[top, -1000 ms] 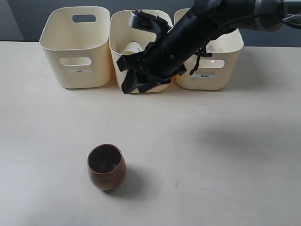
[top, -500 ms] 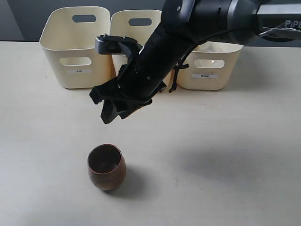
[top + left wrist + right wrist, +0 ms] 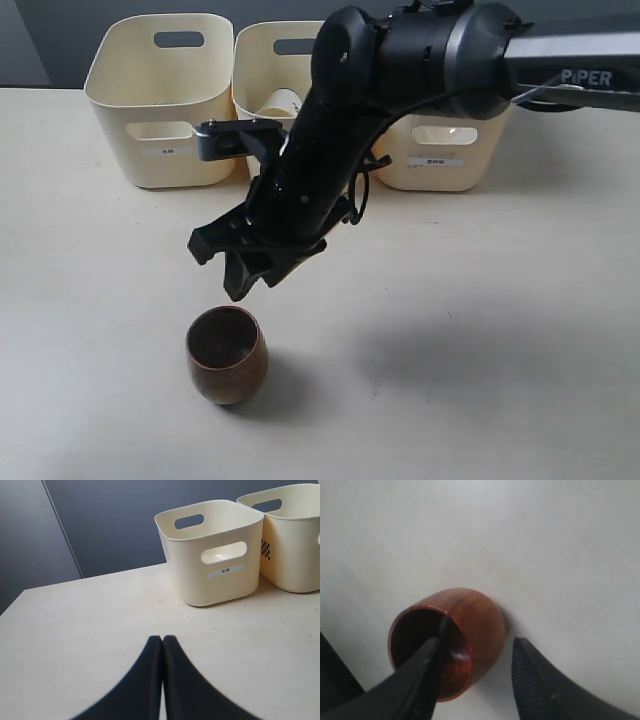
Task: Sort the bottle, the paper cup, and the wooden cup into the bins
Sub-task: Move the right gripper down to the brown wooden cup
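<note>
1. Presently: wooden cup (image 3: 227,354) stands upright near the worktop's (image 3: 480,380) front edge, left of centre.
2. Right gripper (image 3: 242,272) hovers just above it, fingers parted, empty; left gripper (image 3: 161,641) fingers pressed together.
3. Step, as I judge it: approach to grasp. Next: lower, straddle the cup wall, close.

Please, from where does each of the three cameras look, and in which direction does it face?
Exterior view: high, opposite the three cream plastic bins, facing them; shows the right arm and open right gripper above the dark reddish-brown wooden cup.
Left wrist view: low over the pale table, facing the bins; shows the shut left gripper.
Right wrist view: looks down on the wooden cup past the right gripper's open fingers.
Exterior and right wrist views share that cup and gripper.
</note>
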Available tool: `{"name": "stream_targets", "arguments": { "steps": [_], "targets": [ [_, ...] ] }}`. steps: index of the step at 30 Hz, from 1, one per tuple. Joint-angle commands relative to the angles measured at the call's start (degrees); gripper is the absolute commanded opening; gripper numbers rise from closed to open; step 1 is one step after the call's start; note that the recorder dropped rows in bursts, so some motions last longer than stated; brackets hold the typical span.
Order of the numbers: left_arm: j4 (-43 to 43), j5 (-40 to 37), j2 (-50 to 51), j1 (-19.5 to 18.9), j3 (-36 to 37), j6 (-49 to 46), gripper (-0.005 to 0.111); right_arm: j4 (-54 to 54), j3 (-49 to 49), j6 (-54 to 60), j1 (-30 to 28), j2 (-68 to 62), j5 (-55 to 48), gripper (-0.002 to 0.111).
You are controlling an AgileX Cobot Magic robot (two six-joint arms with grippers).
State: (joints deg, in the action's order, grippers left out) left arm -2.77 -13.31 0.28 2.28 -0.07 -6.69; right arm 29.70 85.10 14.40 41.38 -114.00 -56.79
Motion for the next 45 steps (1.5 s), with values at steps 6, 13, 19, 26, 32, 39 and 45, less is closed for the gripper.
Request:
{"name": "stream_targets", "arguments": {
  "steps": [6, 13, 19, 26, 32, 39, 45],
  "targets": [
    [0.3, 0.0, -0.3, 0.2, 0.1, 0.1, 0.0, -3.0, 0.2, -1.8, 1.5, 0.1, 0.1, 0.043],
    [0.3, 0.0, -0.3, 0.2, 0.1, 0.1, 0.0, -3.2, 0.2, -2.7, 2.7, 0.0, 0.0, 0.043],
    [0.3, 0.0, -0.3, 0.2, 0.1, 0.1, 0.0, -5.8, 0.2, -4.3, 4.0, -1.1, 0.1, 0.043],
    [0.3, 0.0, -0.3, 0.2, 0.1, 0.1, 0.0, -6.3, 0.2, -5.4, 4.3, -2.6, 0.0, 0.043],
    [0.3, 0.0, -0.3, 0.2, 0.1, 0.1, 0.0, -6.0, 0.2, -5.4, 4.3, -3.6, -0.2, 0.043],
    [0.3, 0.0, -0.3, 0.2, 0.1, 0.1, 0.0, -5.9, 0.2, -5.4, 4.3, -4.8, -0.2, 0.043],
    [0.3, 0.0, -0.3, 0.2, 0.1, 0.1, 0.0, -5.6, 0.2, -5.4, 4.3, -5.7, 0.2, 0.04]
  ]
}}
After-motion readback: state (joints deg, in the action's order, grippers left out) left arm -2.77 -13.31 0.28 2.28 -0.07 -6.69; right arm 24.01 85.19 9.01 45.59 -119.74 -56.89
